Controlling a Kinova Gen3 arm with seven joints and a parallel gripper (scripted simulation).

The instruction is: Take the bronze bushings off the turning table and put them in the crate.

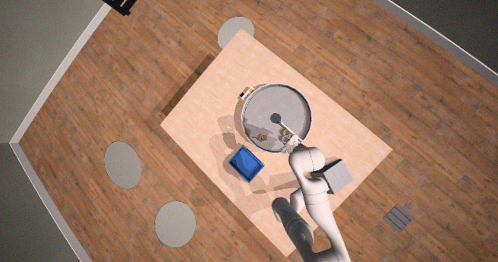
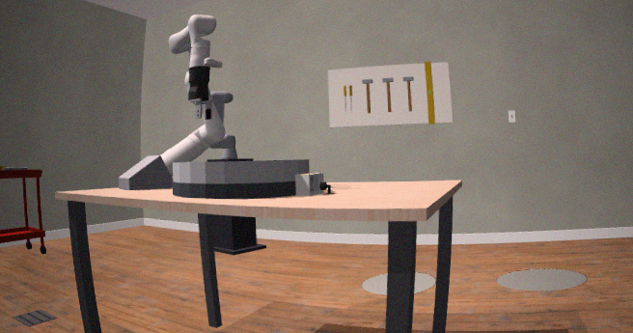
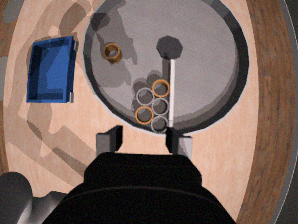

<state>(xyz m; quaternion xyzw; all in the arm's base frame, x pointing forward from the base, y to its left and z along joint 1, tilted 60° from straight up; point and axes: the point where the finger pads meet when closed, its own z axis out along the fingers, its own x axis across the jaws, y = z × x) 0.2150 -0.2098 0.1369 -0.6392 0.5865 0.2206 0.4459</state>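
Observation:
The turning table (image 1: 288, 99) (image 3: 210, 60) is a grey disc with a raised rim. One bronze bushing (image 3: 105, 51) stands apart at its left in the wrist view. Near the rim closest to my gripper, a second bronze bushing (image 3: 160, 80) and a third bronze bushing (image 3: 144, 122) touch or nearly touch three steel bushings (image 3: 137, 96) (image 3: 167, 106) (image 3: 152, 125). The blue crate (image 1: 238, 172) (image 3: 47, 100) lies left of the turning table in the wrist view, and no bushing shows in it. My gripper (image 2: 204, 116) (image 3: 144, 135) is open and empty, high above the turning table's near edge.
A thin white bar (image 3: 172, 90) runs from the dark hub (image 1: 275, 118) (image 3: 169, 47) to the rim, beside the bushing cluster. A small box (image 1: 247, 93) (image 2: 309, 184) sits against the turning table's outside. A grey block (image 1: 339, 176) (image 2: 147, 173) stands by the arm.

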